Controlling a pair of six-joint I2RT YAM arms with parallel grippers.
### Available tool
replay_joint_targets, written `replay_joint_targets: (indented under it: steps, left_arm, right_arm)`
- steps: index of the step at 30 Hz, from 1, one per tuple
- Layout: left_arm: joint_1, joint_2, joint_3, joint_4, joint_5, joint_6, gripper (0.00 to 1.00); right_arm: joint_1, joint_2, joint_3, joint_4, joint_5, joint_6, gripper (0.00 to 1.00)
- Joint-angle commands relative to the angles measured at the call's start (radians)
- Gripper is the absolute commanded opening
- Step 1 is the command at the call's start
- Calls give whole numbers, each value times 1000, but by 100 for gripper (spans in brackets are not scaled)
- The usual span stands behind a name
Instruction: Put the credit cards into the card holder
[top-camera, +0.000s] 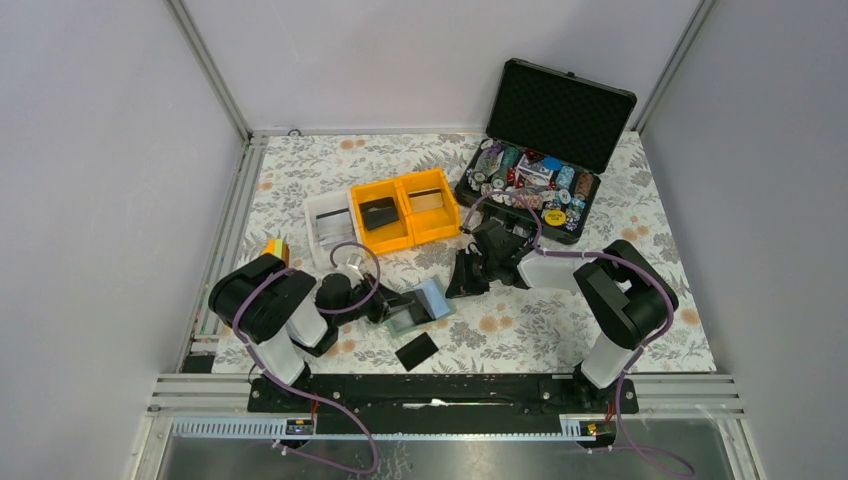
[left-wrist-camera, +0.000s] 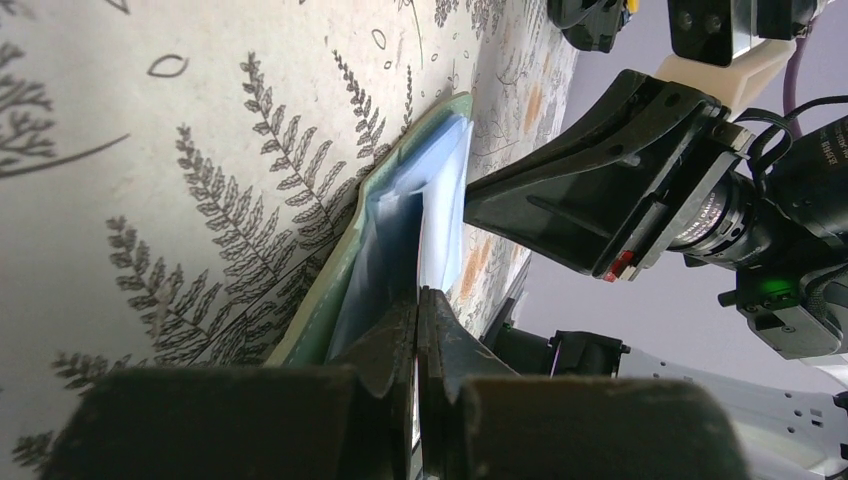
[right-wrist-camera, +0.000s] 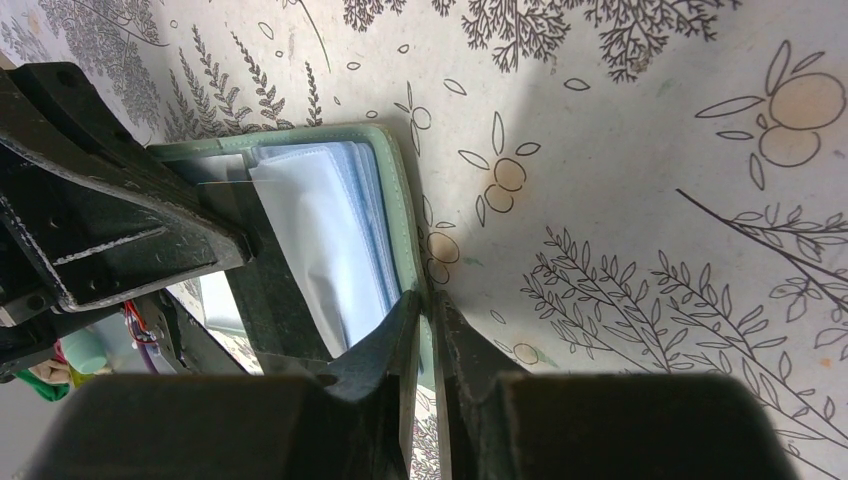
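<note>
The card holder (top-camera: 428, 298) lies open on the flowered cloth, with a sage-green cover and pale blue clear pockets. My left gripper (top-camera: 393, 308) is at its left side. In the left wrist view it (left-wrist-camera: 419, 297) is shut on a black card at the pockets of the holder (left-wrist-camera: 340, 280). My right gripper (top-camera: 460, 283) is at the holder's right side. In the right wrist view it (right-wrist-camera: 425, 298) pinches the green cover edge (right-wrist-camera: 395, 200). One black credit card (top-camera: 416, 351) lies flat on the cloth, just in front of the holder.
Two yellow bins stand behind; one (top-camera: 381, 235) holds a black card (top-camera: 379, 213), the other a tan card (top-camera: 427, 201). A white bin (top-camera: 328, 225) is to their left. A black case (top-camera: 560, 100) of poker chips is at the back right. An orange-and-green block (top-camera: 275, 248) is at the far left.
</note>
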Motion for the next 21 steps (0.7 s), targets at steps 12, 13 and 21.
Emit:
replay_joint_targets:
  steps: [12, 13, 21]
  left_arm:
    - [-50, 5, -4, 92, -178, -13, 0]
    - [-50, 5, -8, 97, -185, -13, 0]
    - [-50, -3, -36, 128, -210, -15, 0]
  right_arm:
    - [-1, 9, 22, -18, -2, -4, 15]
    - [-1, 9, 21, -18, -2, -3, 15]
    - [-2, 4, 17, -18, 1, -2, 15]
